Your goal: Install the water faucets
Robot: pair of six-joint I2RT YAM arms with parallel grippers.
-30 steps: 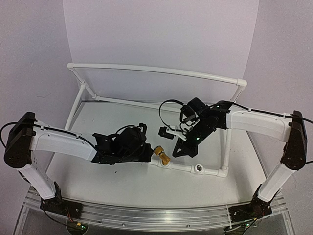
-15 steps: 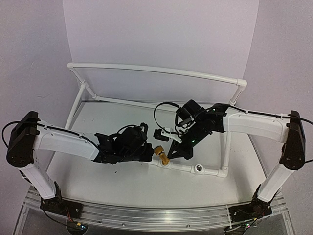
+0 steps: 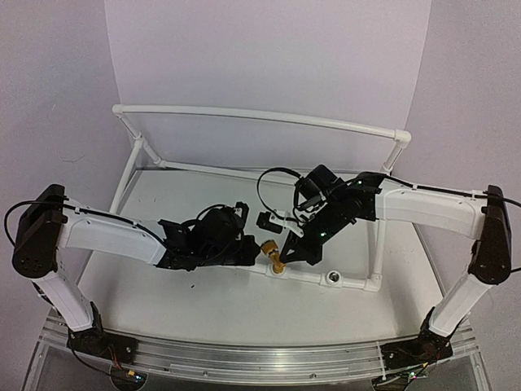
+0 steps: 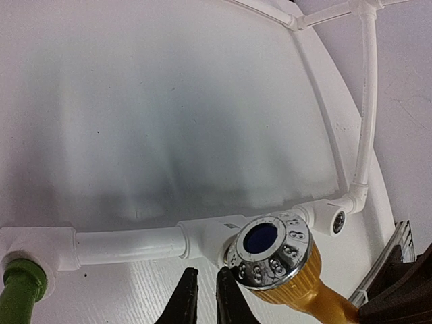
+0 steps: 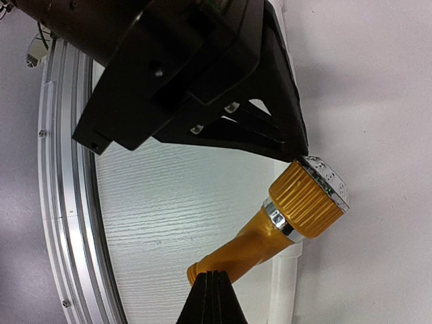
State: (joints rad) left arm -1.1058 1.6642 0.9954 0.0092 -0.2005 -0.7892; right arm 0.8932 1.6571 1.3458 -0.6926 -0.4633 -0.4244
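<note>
Shifted left, right hand (image 5: 214,298), shut, and empty like slightly open left hand (image 4: 206,295), adjoins gold, chrome-capped faucet (image 5: 273,224).

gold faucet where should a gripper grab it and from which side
On the gold faucet, I'd grip the ribbed collar below the chrome cap, coming across it from the side: it's the widest, ridged part, and that end sticks out free.

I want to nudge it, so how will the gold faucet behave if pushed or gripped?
The gold faucet looks like solid metal, so probably stiff and heavy for its size. Its ribbed collar should grip well; the smooth tapered spout may slip. Being round, it would likely roll if loose, though it appears seated in the pipe frame.
</note>
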